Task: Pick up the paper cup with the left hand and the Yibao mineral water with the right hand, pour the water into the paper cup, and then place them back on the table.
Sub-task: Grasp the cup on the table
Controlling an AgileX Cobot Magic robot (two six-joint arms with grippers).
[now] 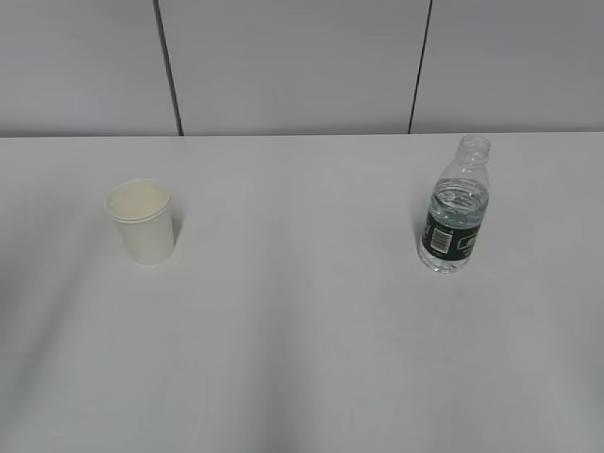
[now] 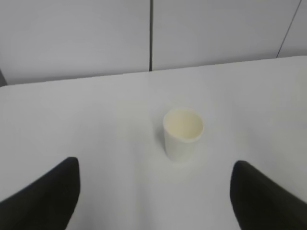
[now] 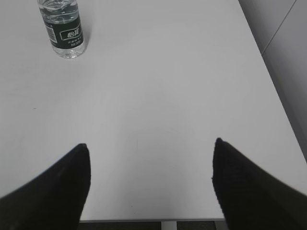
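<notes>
The cream-white paper cup stands upright on the left of the white table. It also shows in the left wrist view, ahead of my left gripper, which is open and empty with its jaws wide apart. The uncapped Yibao mineral water bottle with a dark green label stands upright on the right. In the right wrist view the bottle is far ahead to the left. My right gripper is open and empty above the table's near edge. Neither gripper shows in the exterior view.
A grey panelled wall with dark seams runs behind the table. The table's right edge shows in the right wrist view, and its near edge lies just under the right gripper.
</notes>
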